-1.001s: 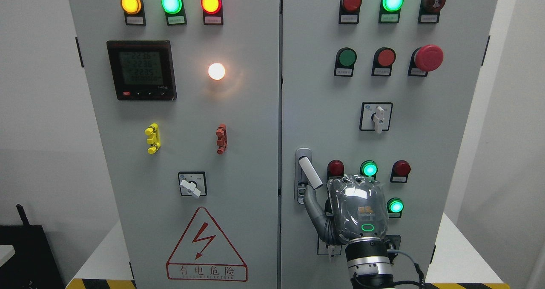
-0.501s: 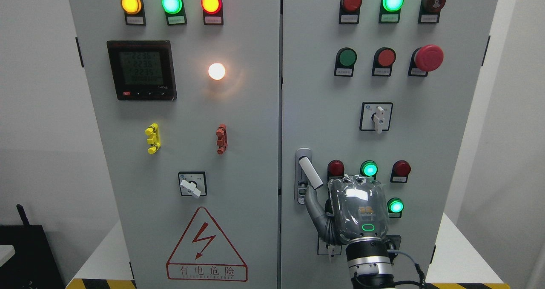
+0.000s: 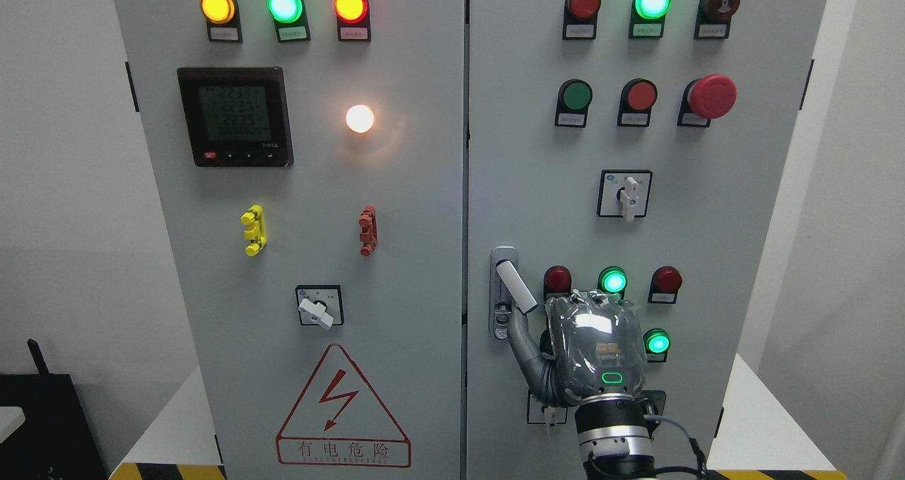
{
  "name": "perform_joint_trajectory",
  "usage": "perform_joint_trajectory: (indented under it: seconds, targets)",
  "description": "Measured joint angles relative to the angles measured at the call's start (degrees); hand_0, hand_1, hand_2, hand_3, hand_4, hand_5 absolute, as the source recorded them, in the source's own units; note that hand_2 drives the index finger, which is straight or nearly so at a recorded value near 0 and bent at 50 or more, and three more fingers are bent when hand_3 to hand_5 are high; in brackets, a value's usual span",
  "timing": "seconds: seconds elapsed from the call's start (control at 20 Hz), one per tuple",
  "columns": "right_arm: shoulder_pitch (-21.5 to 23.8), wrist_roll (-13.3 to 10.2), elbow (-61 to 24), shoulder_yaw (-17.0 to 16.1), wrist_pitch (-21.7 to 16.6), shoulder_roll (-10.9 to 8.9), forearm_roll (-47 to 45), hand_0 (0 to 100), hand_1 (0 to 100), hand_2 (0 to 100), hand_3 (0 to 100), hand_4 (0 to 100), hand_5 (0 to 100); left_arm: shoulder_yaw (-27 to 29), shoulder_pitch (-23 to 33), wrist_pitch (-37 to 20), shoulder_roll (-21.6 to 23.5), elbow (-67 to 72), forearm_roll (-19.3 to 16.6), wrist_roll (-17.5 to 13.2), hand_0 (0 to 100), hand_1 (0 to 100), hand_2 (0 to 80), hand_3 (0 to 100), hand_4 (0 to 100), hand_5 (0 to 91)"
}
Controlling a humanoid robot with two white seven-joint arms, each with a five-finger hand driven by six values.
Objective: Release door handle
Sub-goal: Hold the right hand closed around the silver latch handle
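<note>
The handle (image 3: pixel 515 287), tilted out of its latch (image 3: pixel 503 293) on the right door, was still held by the right hand (image 3: pixel 594 349), whose fingers looked curled rather than loosened, so release seemed not yet begun.

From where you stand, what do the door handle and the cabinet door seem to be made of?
The door handle looks like pale plastic or painted metal, smooth with a soft sheen; which one is hard to tell. The cabinet door seems to be sheet metal with matte light-grey paint: flat, even, with thin straight edges. The right hand shows a glossy clear covering over grey.
</note>
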Motion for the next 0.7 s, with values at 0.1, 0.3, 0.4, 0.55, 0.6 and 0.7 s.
perform_joint_trajectory:
  seconds: [0.1, 0.3, 0.4, 0.55, 0.6, 0.7]
  targets:
    - [0.00, 0.00, -0.02, 0.00, 0.09, 0.00, -0.02, 63, 0, 100, 100, 100, 96, 0.00, 0.00, 0.00, 0.00, 0.00, 0.00, 0.00, 12, 39, 0.0, 0, 0, 0.0]
    - [0.00, 0.01, -0.05, -0.03, 0.17, 0.00, -0.04, 63, 0, 100, 100, 100, 96, 0.00, 0.00, 0.00, 0.00, 0.00, 0.00, 0.00, 12, 39, 0.0, 0, 0, 0.0]
    - [-0.02, 0.03, -0.09, -0.04, 0.21, 0.02, -0.05, 64, 0, 100, 100, 100, 96, 0.00, 0.00, 0.00, 0.00, 0.00, 0.00, 0.00, 12, 39, 0.0, 0, 0, 0.0]
    - [-0.05, 0.03, -0.12, -0.06, 0.21, 0.04, -0.07, 64, 0, 100, 100, 100, 96, 0.00, 0.00, 0.00, 0.00, 0.00, 0.00, 0.00, 12, 39, 0.0, 0, 0, 0.0]
    - [-0.07, 0.03, -0.12, -0.07, 0.21, 0.04, -0.08, 64, 0, 100, 100, 100, 96, 0.00, 0.00, 0.00, 0.00, 0.00, -0.01, 0.00, 12, 39, 0.0, 0, 0, 0.0]
    - [-0.12, 0.05, -0.13, -0.08, 0.21, 0.05, -0.10, 64, 0, 100, 100, 100, 96, 0.00, 0.00, 0.00, 0.00, 0.00, -0.02, 0.00, 12, 39, 0.0, 0, 0, 0.0]
